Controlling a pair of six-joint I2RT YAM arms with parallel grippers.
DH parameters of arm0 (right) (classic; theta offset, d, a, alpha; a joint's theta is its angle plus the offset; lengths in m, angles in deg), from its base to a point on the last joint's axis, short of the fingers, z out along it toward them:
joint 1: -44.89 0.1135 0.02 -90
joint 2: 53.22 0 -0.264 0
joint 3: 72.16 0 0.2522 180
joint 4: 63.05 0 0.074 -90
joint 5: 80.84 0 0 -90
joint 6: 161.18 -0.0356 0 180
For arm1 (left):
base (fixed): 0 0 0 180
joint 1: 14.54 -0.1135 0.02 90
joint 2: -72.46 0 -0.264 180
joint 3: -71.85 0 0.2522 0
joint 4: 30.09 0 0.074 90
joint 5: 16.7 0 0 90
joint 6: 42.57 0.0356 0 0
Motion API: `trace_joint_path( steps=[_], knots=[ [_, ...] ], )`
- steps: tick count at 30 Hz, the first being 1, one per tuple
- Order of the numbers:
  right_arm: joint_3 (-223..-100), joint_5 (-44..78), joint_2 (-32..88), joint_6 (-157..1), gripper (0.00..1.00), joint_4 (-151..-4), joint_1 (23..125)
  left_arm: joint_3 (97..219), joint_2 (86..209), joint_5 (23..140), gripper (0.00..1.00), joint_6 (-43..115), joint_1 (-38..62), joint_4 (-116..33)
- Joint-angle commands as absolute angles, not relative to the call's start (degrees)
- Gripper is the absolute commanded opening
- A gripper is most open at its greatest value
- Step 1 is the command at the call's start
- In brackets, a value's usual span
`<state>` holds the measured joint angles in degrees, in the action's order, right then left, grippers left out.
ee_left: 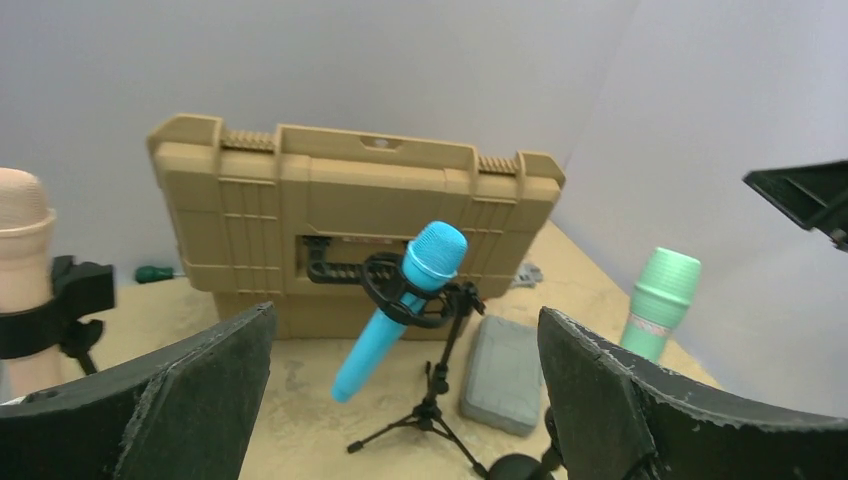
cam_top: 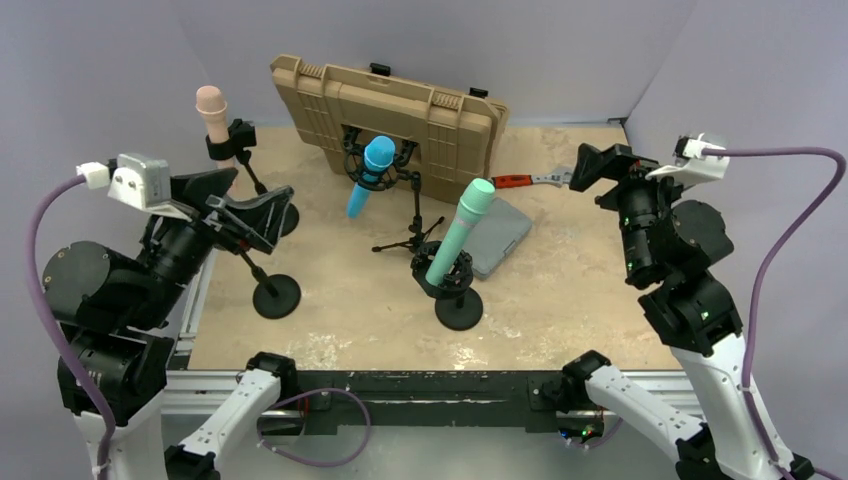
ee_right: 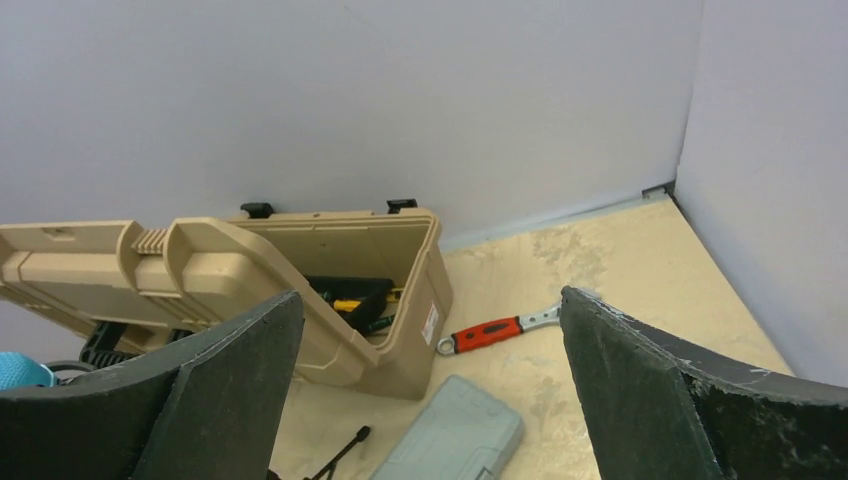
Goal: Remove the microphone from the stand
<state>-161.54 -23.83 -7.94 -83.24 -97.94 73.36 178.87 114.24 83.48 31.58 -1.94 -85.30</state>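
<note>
Three microphones sit in stands. A blue microphone [cam_top: 368, 175] hangs tilted in a black ring mount on a small tripod [cam_top: 412, 240] at mid-table, and also shows in the left wrist view [ee_left: 400, 310]. A green microphone [cam_top: 460, 232] leans in a round-based stand [cam_top: 459, 310]. A beige microphone [cam_top: 212, 110] is clipped at far left. My left gripper [cam_top: 255, 215] is open and empty, aimed at the blue microphone from a distance [ee_left: 405, 330]. My right gripper [cam_top: 590, 170] is open and empty at far right [ee_right: 430, 300].
A tan tool case [cam_top: 400, 110] stands open behind the blue microphone. A grey box [cam_top: 497, 235] lies beside the green microphone. A red-handled wrench [cam_top: 520, 181] lies near the right gripper. A bare round-based stand [cam_top: 276, 297] stands by the left arm.
</note>
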Motion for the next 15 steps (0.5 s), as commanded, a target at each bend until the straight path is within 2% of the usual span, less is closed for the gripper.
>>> trace_joint_path(
  steps=[1, 5, 10, 15],
  knots=[
    [-161.65, -22.48, -6.54, -88.08, 0.99, -103.65, 73.21, 176.25, 116.05, 94.50, 1.00, 28.48, -2.32, -84.48],
    [-157.08, -7.24, -10.15, -90.09, 0.99, -101.86, 73.19, 173.69, 117.23, 99.41, 1.00, 27.65, -2.32, -84.49],
    [-152.15, 6.28, -13.99, -94.33, 0.99, -99.12, 73.18, 170.09, 118.06, 104.48, 1.00, 24.17, -2.31, -82.93],
    [-148.88, 24.58, -15.26, -92.66, 0.99, -94.61, 73.19, 161.30, 117.96, 113.92, 1.00, 15.18, -2.12, -73.90]
  ],
)
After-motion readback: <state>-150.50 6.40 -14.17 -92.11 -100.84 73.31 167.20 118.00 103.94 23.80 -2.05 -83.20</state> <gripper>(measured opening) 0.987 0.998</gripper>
